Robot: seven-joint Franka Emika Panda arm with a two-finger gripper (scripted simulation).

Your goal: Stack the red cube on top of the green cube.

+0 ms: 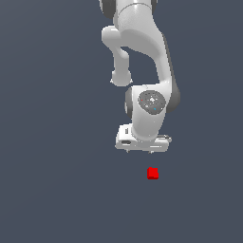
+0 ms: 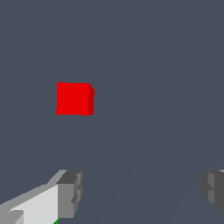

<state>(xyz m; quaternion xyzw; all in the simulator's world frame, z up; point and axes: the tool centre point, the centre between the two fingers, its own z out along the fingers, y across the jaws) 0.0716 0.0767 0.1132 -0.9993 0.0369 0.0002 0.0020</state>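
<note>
In the exterior view, the arm (image 1: 142,57) is hanging over the grey worktop (image 1: 47,190) with its claw (image 1: 142,151) pointing down. The red cube (image 1: 152,173) is sitting on the worktop just past the claw, at about 5 o'clock from it, apart and untouched. No green cube is showing here; the arm may be hiding it, but I cannot tell.

In the wrist view, the red cube (image 2: 74,99) is lying flat on the worktop (image 2: 153,65), off the line between the fingers. One finger pad (image 2: 69,194) is showing toward 7 o'clock and the other at the 4 o'clock edge, with a broad bare gap between them, so the claw is spread wide and carrying nothing. A thin green sliver at the picture's lower edge beside the near finger could be the green cube, though it is too small to say.

The step in hand looks like the approach to the red cube. To do it well, the claw should be sliding over until the cube is sitting midway between the pads, its flat faces square to them, before descending. Dropping now would likely miss the cube altogether.
</note>
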